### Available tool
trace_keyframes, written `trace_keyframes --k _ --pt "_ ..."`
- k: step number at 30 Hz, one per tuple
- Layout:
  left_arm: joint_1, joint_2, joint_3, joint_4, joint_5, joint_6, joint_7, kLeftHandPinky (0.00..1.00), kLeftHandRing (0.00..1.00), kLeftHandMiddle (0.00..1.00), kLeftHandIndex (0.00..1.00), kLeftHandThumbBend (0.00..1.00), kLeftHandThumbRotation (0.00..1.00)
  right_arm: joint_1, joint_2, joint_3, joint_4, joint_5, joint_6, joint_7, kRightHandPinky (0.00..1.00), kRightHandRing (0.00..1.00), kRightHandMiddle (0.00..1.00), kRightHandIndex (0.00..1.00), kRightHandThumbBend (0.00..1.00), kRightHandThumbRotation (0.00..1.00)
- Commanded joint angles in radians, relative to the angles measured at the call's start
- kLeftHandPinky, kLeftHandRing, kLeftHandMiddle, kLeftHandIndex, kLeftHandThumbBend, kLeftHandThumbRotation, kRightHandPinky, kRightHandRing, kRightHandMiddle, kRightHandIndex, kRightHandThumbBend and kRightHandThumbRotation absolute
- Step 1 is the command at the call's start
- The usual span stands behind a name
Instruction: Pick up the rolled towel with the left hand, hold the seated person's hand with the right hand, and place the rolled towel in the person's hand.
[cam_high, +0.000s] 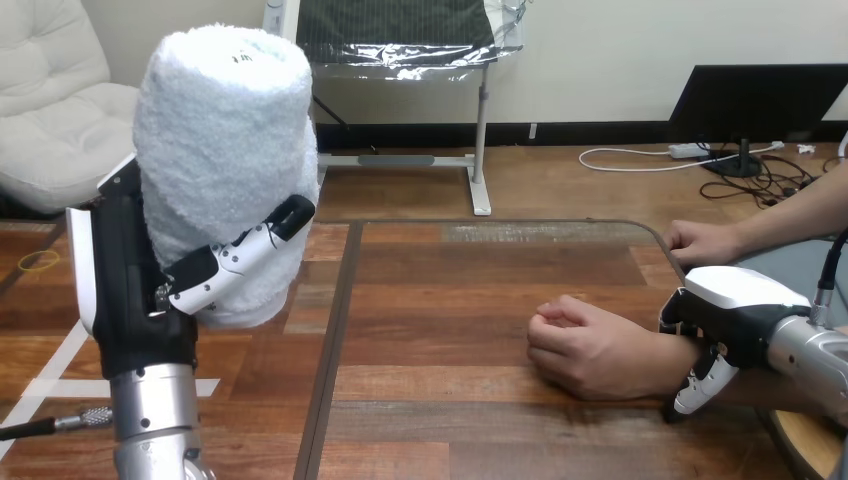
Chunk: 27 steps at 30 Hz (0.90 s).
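Note:
A white rolled towel (225, 150) stands upright in my left hand (140, 290), raised at the view's left, with the thumb curled round its front. At the right, the person's hand (590, 345) lies on the table as a loose fist. My right hand (725, 320) sits over the person's wrist just behind that fist, its fingers curled down round the wrist. A second hand of the person (700, 240) rests flat on the table's far right edge.
The wooden table (450, 300) spreads between my two hands, its rounded far right corner near the person's second hand. Its left edge runs down the view just right of the towel.

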Motion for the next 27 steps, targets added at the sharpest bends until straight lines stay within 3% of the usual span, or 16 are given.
trace_keyframes --k 1,18,27 --pt "-0.105 -0.004 -0.006 0.001 -0.012 -0.031 -0.002 0.2 0.26 0.32 0.38 0.57 0.0 0.016 0.035 0.016 0.041 0.016 0.012 0.028 0.27 0.35 0.43 0.43 0.84 0.0" --pt "-0.164 -0.011 -0.018 0.127 -0.052 -0.055 -0.041 0.2 0.27 0.32 0.37 0.59 0.0 0.026 0.011 -0.057 -0.035 0.123 0.019 0.076 0.22 0.29 0.37 0.4 0.8 0.05" --pt "-0.204 -0.025 -0.022 0.225 -0.072 -0.081 -0.062 0.22 0.27 0.32 0.37 0.59 0.0 0.04 -0.013 -0.098 -0.129 0.163 0.065 0.11 0.23 0.31 0.38 0.41 0.78 0.08"
